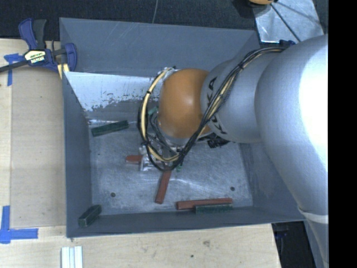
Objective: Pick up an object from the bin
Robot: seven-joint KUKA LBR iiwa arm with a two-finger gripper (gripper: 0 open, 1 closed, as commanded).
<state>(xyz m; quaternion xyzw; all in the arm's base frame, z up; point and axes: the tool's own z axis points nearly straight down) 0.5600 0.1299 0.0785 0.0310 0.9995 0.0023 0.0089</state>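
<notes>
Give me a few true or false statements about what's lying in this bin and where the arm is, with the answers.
1. A dark green stick lies in the upper left part of the bin. True.
2. The arm reaches in from the picture's left. False: it comes in from the right.
3. A brown stick and a green stick lie side by side near the lower wall. True.
4. A small dark green block sits in the lower right corner. False: it sits in the lower left corner.
5. The tool hangs over the upper right corner. False: it is near the middle, beside a small reddish piece.
</notes>
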